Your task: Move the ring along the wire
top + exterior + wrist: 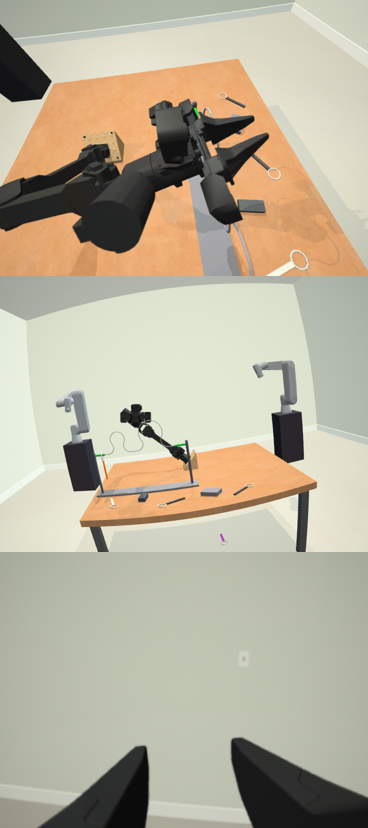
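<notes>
The orange handle (105, 470) hangs steeply down below its ring (102, 457), which is around the left green part (98, 455) beside the left post (98, 478) in the exterior view. The thin grey wire (116, 431) (245, 246) winds to the right green part (180, 444) (195, 112) at the right post (189, 466) (194, 103). My gripper (260, 126) (135, 418) (189, 752) is partly open and empty, high above the table, right of and above the handle in the exterior view. The ring and handle are not visible in the top view or the wrist view.
The grey base bar (148, 488) joins the posts. A dark block (143, 498) (251, 206), a grey block (211, 492), black-handled rings (176, 500) (240, 490) and a white-handled ring (112, 502) (280, 268) lie on the table. The wrist view shows a wall (185, 642).
</notes>
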